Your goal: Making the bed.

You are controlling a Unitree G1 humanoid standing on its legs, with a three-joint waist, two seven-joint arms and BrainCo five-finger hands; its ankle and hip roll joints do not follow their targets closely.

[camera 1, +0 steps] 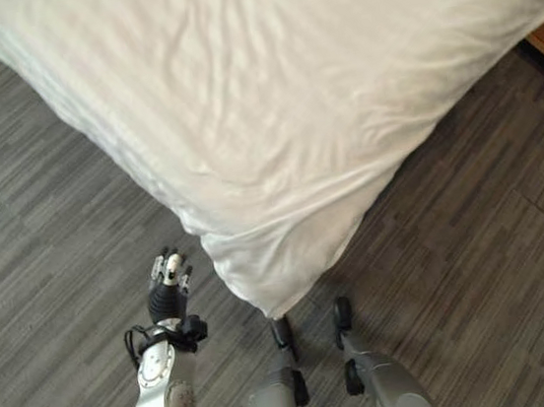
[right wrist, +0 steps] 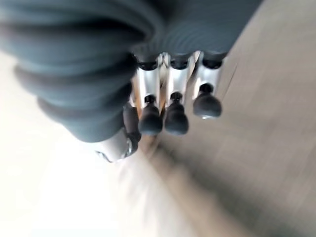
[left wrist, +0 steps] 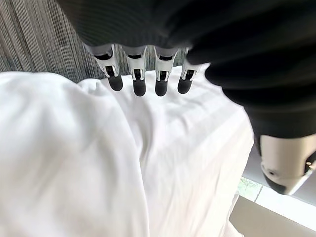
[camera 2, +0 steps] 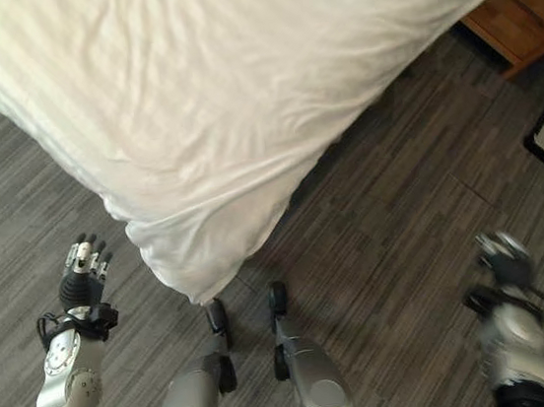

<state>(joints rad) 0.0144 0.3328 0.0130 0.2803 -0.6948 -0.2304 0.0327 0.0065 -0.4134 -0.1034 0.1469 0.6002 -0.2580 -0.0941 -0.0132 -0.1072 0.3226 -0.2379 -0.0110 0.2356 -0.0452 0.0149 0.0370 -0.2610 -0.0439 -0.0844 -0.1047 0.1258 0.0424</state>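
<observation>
Bed [camera 1: 269, 95] under a white sheet [camera 2: 239, 98] fills the upper part of the head views, its near corner hanging down over grey plank floor [camera 1: 48, 241]. Left hand [camera 1: 167, 281] hovers just beside that corner, apart from the sheet, fingers [left wrist: 139, 84] straight and holding nothing. Right hand [camera 2: 502, 260] hangs well apart over the floor, fingers relaxed, empty. A wooden cabinet [camera 2: 516, 10] stands beyond the bed.

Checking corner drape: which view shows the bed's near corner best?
Left eye view: the duvet corner hangs whole over the floor, beside the open left hand. Right eye view shows it too. Left wrist view catches close folds; right wrist view is blurred.
</observation>
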